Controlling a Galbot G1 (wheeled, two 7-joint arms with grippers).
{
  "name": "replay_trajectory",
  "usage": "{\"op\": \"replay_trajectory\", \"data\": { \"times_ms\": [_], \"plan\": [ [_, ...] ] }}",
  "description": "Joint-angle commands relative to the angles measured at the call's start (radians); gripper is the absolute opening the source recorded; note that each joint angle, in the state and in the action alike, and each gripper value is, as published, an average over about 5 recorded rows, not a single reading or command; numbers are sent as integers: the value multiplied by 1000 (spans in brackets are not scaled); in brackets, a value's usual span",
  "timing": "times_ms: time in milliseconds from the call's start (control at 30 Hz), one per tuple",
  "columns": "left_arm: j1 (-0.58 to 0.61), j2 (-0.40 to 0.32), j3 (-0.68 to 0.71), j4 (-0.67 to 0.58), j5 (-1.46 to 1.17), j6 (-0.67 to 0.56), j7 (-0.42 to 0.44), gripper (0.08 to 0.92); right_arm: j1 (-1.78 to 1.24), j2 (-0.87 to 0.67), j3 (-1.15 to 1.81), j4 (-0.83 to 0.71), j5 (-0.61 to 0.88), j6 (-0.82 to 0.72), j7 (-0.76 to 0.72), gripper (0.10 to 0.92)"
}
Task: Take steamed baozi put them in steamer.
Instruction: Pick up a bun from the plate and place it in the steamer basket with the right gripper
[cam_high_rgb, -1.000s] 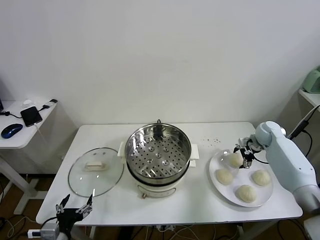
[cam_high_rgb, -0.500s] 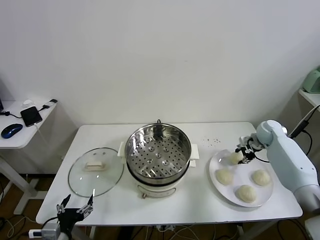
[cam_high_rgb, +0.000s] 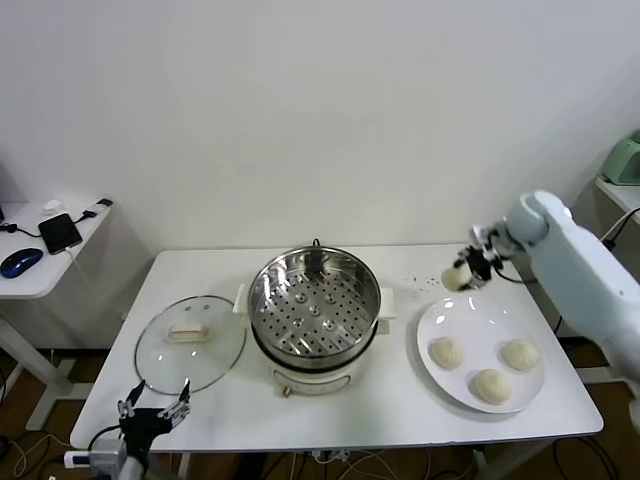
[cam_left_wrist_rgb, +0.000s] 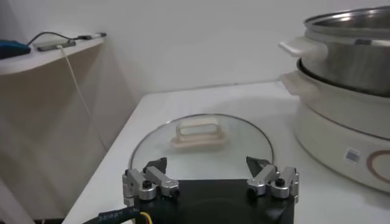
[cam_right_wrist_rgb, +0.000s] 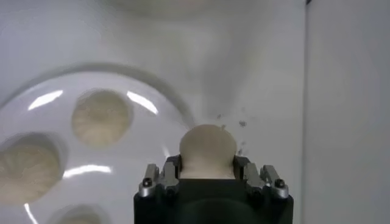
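My right gripper (cam_high_rgb: 464, 272) is shut on one cream-white baozi (cam_high_rgb: 457, 277) and holds it in the air above the table, by the plate's back edge. In the right wrist view the baozi (cam_right_wrist_rgb: 207, 151) sits between the fingers. Three more baozi (cam_high_rgb: 446, 352) (cam_high_rgb: 521, 353) (cam_high_rgb: 490, 385) lie on the white plate (cam_high_rgb: 455, 316). The steel steamer (cam_high_rgb: 315, 305) with its perforated tray stands at the table's middle, with nothing in it. My left gripper (cam_high_rgb: 153, 417) is parked, open and empty, at the table's front left edge.
The glass lid (cam_high_rgb: 191, 343) with a cream handle lies flat left of the steamer; it also shows in the left wrist view (cam_left_wrist_rgb: 201, 143). A side table with a phone (cam_high_rgb: 62, 231) and a mouse stands far left. Dark crumbs (cam_high_rgb: 424, 280) dot the table behind the plate.
My right gripper has lifted one baozi off the plate and carried it up and left, toward the steamer. The plate now holds three. The left arm has not moved.
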Motion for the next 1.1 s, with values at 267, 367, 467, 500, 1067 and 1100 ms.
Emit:
{"op": "replay_trajectory", "data": {
  "times_ms": [267, 367, 467, 500, 1067, 1100],
  "plan": [
    [-9, -16, -13, -4, -6, -7, -5, 823, 353, 462, -301, -378, 328, 259, -83, 566],
    [-9, -20, -16, 1, -6, -9, -7, 823, 344, 486, -362, -387, 383, 444, -65, 568],
    [-9, -22, -21, 6, -7, -9, -9, 823, 334, 496, -429, -372, 385, 627, -57, 568],
    [-10, -22, -23, 7, -8, -9, -9, 823, 330, 498, -440, -360, 359, 669, -53, 568],
    [-18, -29, -21, 28, -4, -9, -12, 823, 236, 534, -498, -289, -51, 858, 192, 568],
    [-17, -29, -22, 28, -4, -9, -12, 823, 232, 536, -490, -290, -71, 858, 198, 568]
  ]
}}
